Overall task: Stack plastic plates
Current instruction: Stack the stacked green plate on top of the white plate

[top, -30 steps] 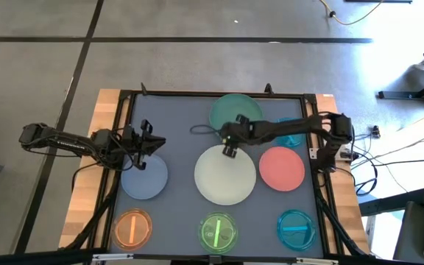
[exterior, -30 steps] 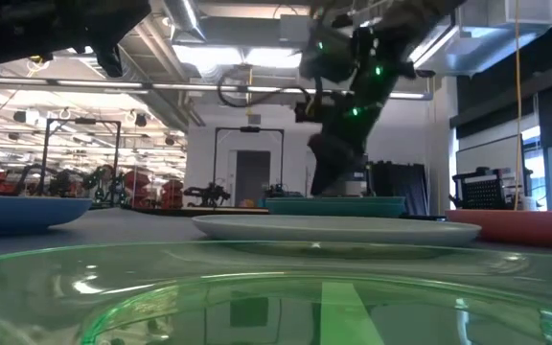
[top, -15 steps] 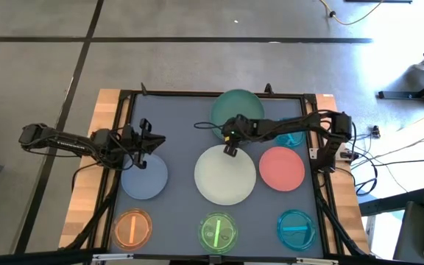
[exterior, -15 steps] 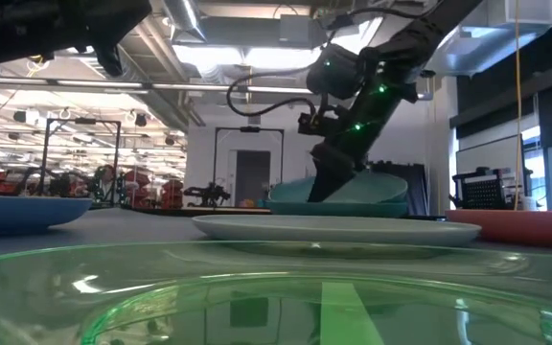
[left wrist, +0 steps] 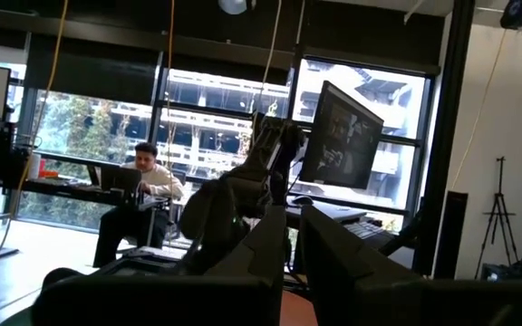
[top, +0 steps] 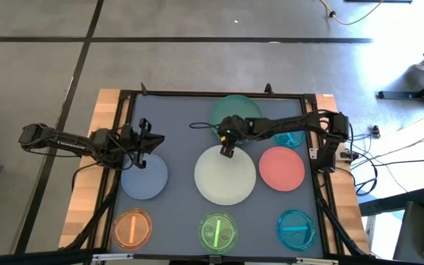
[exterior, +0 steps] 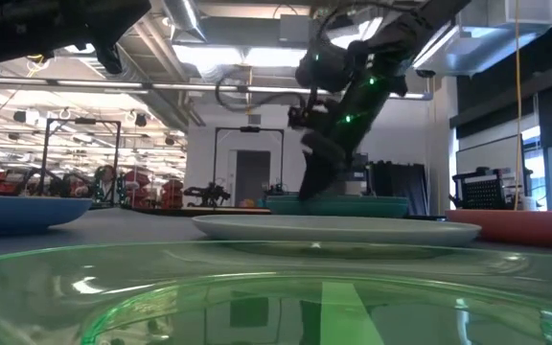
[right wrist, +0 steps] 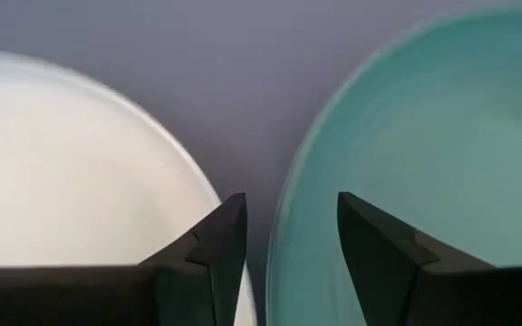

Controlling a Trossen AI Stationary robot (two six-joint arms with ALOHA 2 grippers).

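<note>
Reaching across the table's far middle, the right gripper point(top: 227, 151) hangs over the narrow strip of grey mat between two large plates. Fingers point(right wrist: 208, 243) parted a moderate width, nothing between them; the gap straddles the near rim of the green plate point(right wrist: 424, 154). Cream-white plate point(right wrist: 62, 172) lies just to the gripper's near side, its edge under the other finger's tip. From above, the green plate point(top: 235, 112) sits beyond the gripper, the cream-white plate point(top: 225, 174) before it, the two close but apart. At table height the gripper point(exterior: 316, 177) comes down to the green plate's point(exterior: 338, 205) rim; contact cannot be told.

Salmon-pink plate point(top: 281, 168) lies to the gripper's right, a cyan plate point(top: 289, 132) partly under the right arm behind it.

Left gripper point(top: 144, 143) waits above the far edge of the blue-grey plate point(top: 144, 178), fingers point(left wrist: 333, 258) slightly apart, empty.

Along the near edge: orange plate point(top: 132, 228), bright green plate point(top: 218, 232), second cyan plate point(top: 296, 228).
</note>
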